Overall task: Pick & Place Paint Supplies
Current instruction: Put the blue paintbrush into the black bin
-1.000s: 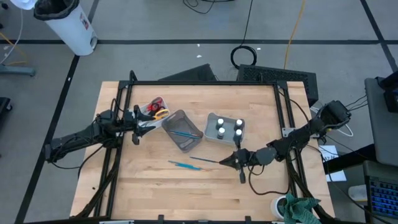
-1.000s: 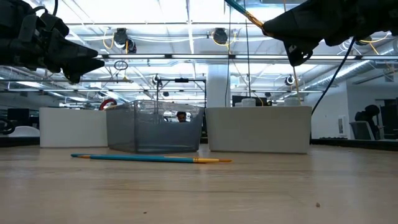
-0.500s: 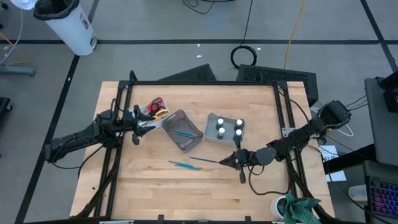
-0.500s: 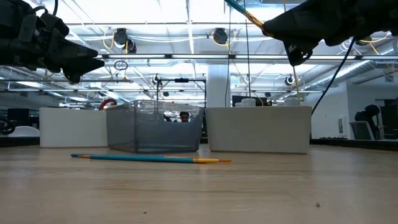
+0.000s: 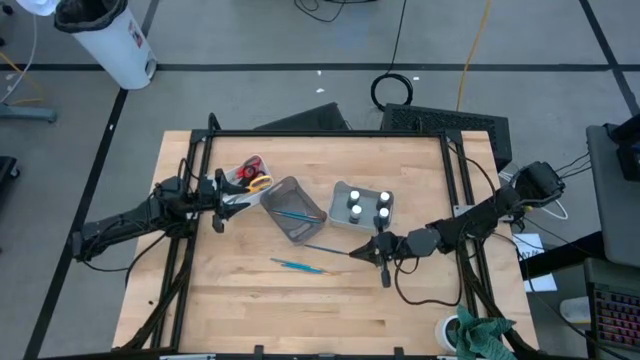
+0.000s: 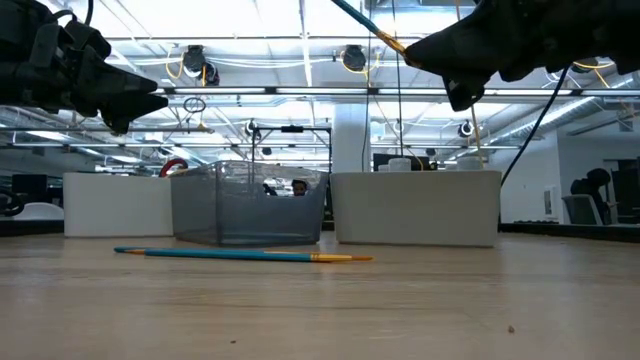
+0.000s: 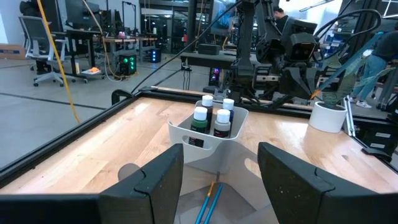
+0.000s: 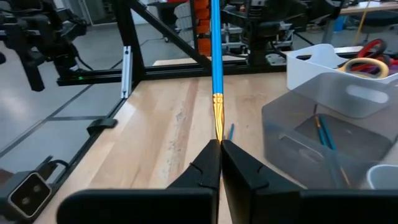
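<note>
- Wooden table (image 5: 250,310) fills the centre of the high view, black frame around it, office floor and cables beyond.
- Right gripper (image 5: 378,251) sits right of centre in the high view, fingers pinched together on a blue brush (image 8: 216,56) near its gold ferrule; shaft points toward frame left, lifted off the table.
- Held brush: thin blue handle, gold ferrule, bristle end hidden between the fingers in the right wrist view.
- Handling guess: very light, stiff but thin, smooth handle likely to pivot or slip in a two-finger pinch; gripping by the ferrule leaves a long free end, so it may swing.
- Second brush, the teal brush (image 5: 296,266), lies flat on the table lower centre, orange-gold tip toward frame right in the low view; best taken mid-shaft, low profile makes it hard to pinch.
- Clear bin (image 5: 294,209) at centre already holds blue brushes.
- White tray (image 5: 341,192) just right of the bin holds four small dark bottles (image 5: 368,206) with white caps.
- Scissors (image 5: 252,176), red and yellow handles, sit in a white container upper left of centre.
- Left gripper (image 5: 222,196) hovers just left of the clear bin, fingers apart, holding nothing.
</note>
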Robot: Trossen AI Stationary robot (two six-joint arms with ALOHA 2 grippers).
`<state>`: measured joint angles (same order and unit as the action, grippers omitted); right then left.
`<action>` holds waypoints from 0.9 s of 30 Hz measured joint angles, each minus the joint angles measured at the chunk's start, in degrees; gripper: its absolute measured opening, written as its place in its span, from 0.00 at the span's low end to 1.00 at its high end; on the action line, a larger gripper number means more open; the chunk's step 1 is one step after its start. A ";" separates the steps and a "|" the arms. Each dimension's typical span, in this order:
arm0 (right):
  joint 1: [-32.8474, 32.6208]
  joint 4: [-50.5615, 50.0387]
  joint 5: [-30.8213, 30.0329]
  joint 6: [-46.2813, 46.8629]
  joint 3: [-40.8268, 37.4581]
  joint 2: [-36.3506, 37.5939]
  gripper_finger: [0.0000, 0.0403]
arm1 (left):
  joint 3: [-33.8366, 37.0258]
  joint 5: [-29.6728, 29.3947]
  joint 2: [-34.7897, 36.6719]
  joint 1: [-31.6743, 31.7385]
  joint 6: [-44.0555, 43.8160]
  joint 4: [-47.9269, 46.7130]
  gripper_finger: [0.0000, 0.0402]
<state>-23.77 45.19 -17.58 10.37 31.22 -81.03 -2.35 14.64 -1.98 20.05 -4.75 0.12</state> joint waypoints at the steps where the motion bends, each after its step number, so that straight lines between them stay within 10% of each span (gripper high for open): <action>1: 0.00 0.00 0.04 -0.08 0.00 0.00 0.00 | 0.00 -0.01 0.00 0.00 -0.02 0.00 0.53; 27: 0.15 1.75 8.04 -0.59 0.00 0.00 0.00 | -0.02 -0.01 0.00 0.00 0.01 0.02 0.53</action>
<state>-23.62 46.94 -9.54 9.78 31.22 -81.03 -2.37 14.63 -1.98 20.05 -4.74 0.14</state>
